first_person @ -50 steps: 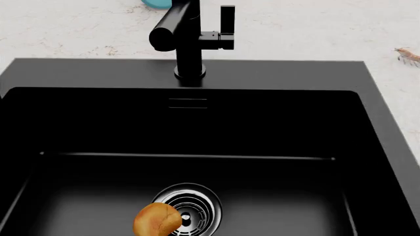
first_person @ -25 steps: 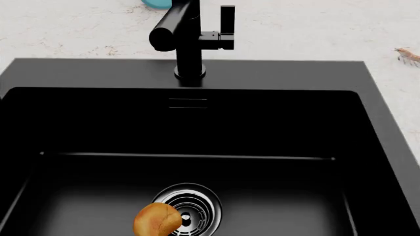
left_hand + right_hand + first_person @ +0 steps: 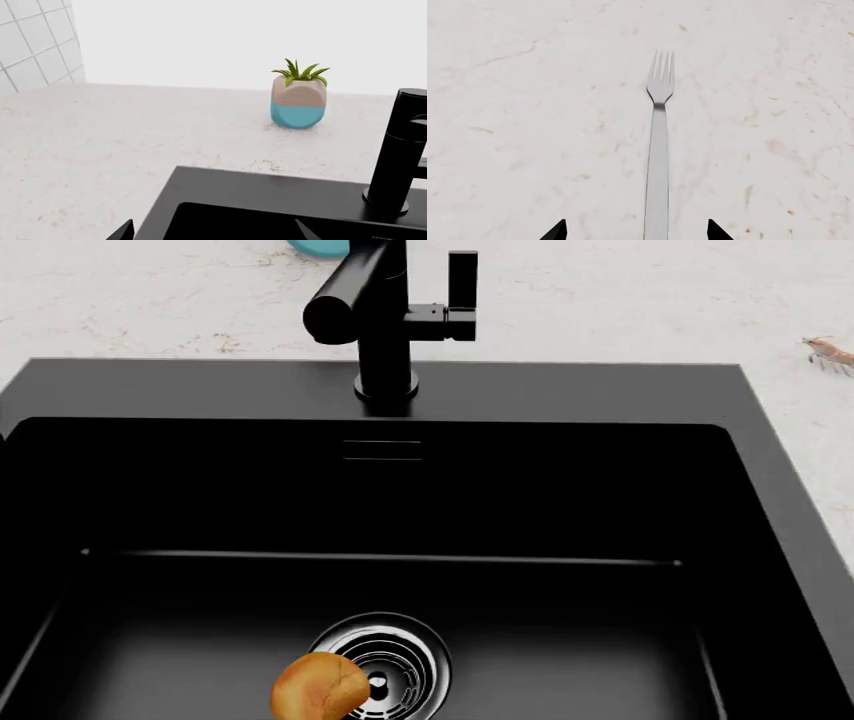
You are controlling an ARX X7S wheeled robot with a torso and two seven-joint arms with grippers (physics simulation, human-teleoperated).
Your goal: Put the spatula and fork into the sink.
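The silver-grey fork (image 3: 658, 150) lies flat on the pale marbled counter, tines pointing away from my right gripper (image 3: 636, 232). That gripper is open, its two dark fingertips set wide on either side of the fork's handle. The matte black sink (image 3: 400, 390) fills the head view, with a chrome drain (image 3: 394, 665) at its floor. My left gripper (image 3: 212, 232) is open over the sink's (image 3: 220, 185) back left corner, with nothing between its tips. The spatula is out of view. Neither gripper shows in the head view.
A black faucet (image 3: 387, 315) stands at the sink's back rim, also visible as the faucet (image 3: 400, 155) in the left wrist view. A brown roll (image 3: 318, 687) rests beside the drain. A potted plant (image 3: 299, 97) sits on the counter behind the sink, with a tiled wall (image 3: 37, 45) beyond.
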